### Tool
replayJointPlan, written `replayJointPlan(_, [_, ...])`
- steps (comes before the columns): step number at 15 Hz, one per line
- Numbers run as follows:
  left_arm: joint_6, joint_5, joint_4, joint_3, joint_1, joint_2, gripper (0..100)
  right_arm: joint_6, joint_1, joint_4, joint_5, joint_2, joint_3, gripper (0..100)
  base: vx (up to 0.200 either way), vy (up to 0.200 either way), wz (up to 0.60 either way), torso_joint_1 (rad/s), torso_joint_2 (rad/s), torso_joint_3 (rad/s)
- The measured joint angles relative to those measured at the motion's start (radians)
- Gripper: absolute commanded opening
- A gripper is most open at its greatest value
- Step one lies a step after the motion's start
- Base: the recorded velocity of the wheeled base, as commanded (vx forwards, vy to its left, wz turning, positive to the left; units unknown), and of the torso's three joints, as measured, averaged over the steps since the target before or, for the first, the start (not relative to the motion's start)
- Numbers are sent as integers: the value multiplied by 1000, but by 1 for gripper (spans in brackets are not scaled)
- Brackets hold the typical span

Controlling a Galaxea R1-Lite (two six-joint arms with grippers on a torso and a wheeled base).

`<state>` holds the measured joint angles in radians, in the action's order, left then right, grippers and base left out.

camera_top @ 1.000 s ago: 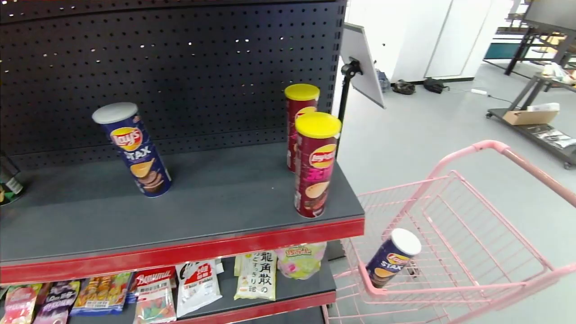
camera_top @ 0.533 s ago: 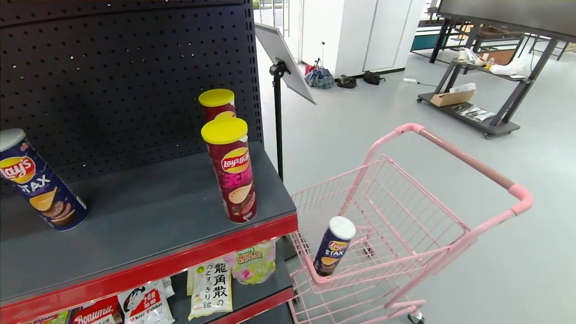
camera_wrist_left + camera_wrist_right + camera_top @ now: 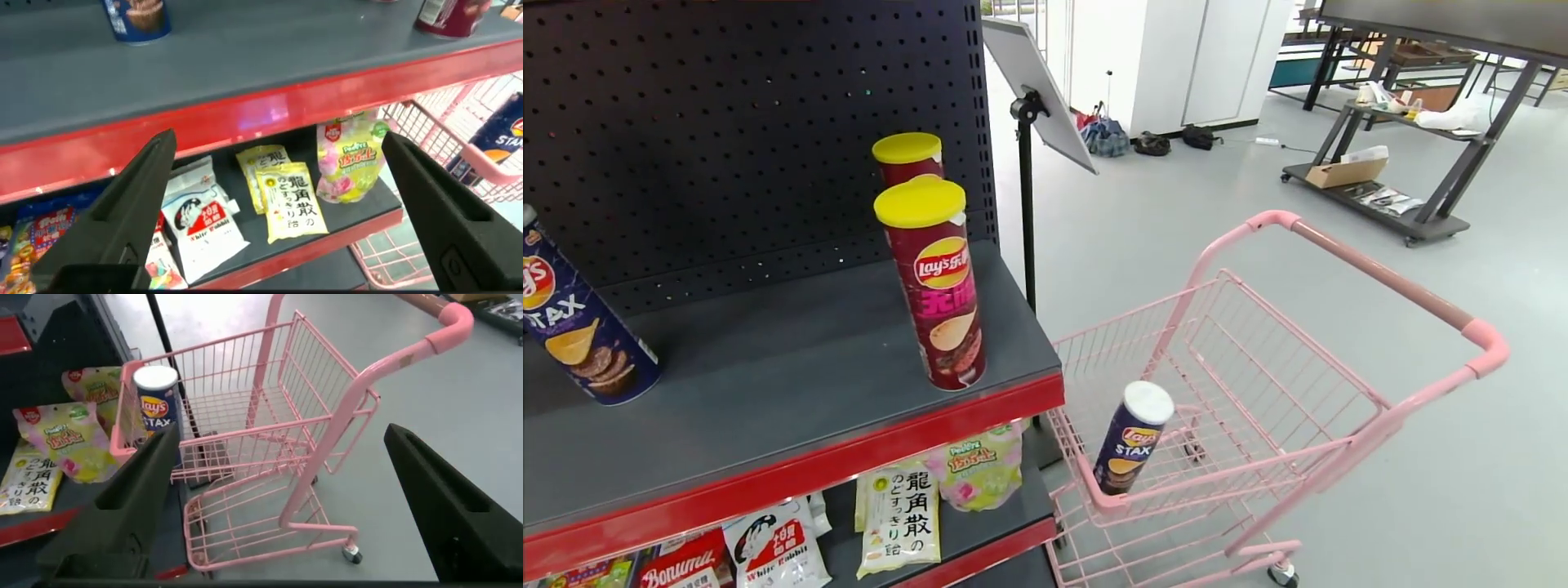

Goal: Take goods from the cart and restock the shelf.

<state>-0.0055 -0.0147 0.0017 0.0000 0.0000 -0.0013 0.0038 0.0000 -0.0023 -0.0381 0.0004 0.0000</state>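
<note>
- Pans the head view toward 3 o'clock within the last second: brings the pink cart [image 3: 1372,279] wholly into sight and pushes the shelf [image 3: 792,384] out toward 9 o'clock. Camera swing only; no shift among the goods themselves.
- Leaves the blue can [image 3: 1131,449] as it was: leaning in the cart's near corner next to the shelf, white lid up, at 5 o'clock of the front red can [image 3: 935,294].
- Keeps both hands spread wide and holding nothing: left hand [image 3: 278,143] low before the shelf's red edge, right hand [image 3: 282,433] facing the cart, with the blue can at 10 o'clock of it.
- Reads as a turn toward the cart for the next pick, not yet a reach.
- Leaves one item to fetch, as far as the basket shows.
- Offers open shelf room between the shelved blue can [image 3: 572,335] at 9 o'clock and the front red can at 3 o'clock, with the rear red can [image 3: 907,159] just behind the front one.
</note>
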Motion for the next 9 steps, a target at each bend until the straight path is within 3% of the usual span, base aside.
replayJointPlan(9, [0,0,0,0,0,0,100,1,0,0,1,0,0,100,0,0,0,-159,427,275])
